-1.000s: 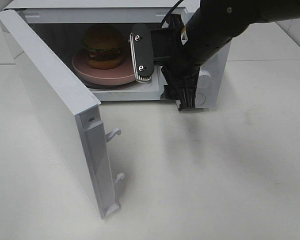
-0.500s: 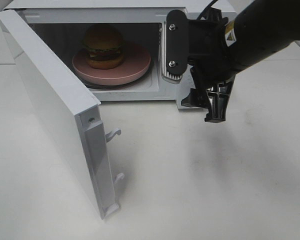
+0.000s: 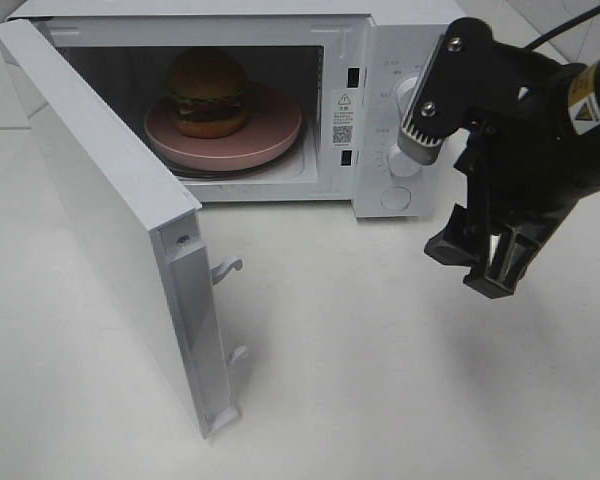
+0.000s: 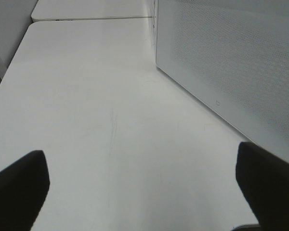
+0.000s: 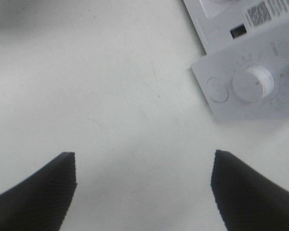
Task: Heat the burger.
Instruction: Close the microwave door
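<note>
**Burger loaded, door open, heating not begun.**

The burger sits on the pink plate inside the microwave, toward the plate's left side. Loading appears complete. In my judgement two steps are left: swinging the door shut and setting the dial. The right gripper hangs above the table near the control panel, jaws spread wide and holding nothing. The left gripper is likewise spread and empty, over the table beside the door. Only the high view shows the burger and the open cavity, and it does not show the left arm. Only the right wrist view shows the dial and the round button close up. Only the left wrist view shows the door's perforated outer face.
</note>
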`<control>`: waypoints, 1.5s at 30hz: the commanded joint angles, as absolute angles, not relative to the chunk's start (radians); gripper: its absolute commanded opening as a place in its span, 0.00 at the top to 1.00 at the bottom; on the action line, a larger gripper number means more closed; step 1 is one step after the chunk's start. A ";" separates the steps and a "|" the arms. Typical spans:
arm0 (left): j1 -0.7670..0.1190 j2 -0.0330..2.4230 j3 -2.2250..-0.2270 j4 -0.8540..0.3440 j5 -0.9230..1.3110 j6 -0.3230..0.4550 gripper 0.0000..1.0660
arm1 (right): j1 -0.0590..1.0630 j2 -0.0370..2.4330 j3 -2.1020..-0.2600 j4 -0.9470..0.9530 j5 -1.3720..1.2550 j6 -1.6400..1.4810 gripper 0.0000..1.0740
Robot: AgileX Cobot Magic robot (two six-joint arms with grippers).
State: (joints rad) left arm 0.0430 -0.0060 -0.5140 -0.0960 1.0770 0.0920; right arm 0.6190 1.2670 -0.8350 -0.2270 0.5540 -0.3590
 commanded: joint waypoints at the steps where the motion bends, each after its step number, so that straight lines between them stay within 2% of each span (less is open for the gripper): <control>1: 0.044 -0.009 -0.514 -0.100 1.068 0.092 0.08 | 0.617 1.229 -0.830 -0.224 0.615 -0.239 0.29; 10: 0.044 -0.009 -0.514 -0.100 1.068 0.092 0.08 | 0.619 1.074 -0.830 -0.218 0.792 0.044 0.29; 21: 0.044 -0.009 -0.514 -0.100 1.068 0.092 0.08 | 0.619 0.920 -0.830 -0.217 1.035 0.090 0.29; 34: 0.044 -0.009 -0.514 -0.100 1.068 0.092 0.08 | 0.619 0.756 -0.825 -0.217 1.106 0.096 0.29; 45: 0.044 -0.009 -0.514 -0.100 1.068 0.092 0.08 | 0.617 0.557 -0.709 -0.217 1.098 0.118 0.29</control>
State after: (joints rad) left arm 0.0430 -0.0060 -0.5140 -0.0960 1.0770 0.0920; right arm 0.6190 0.5660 -0.7140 -0.2170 1.0930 0.1060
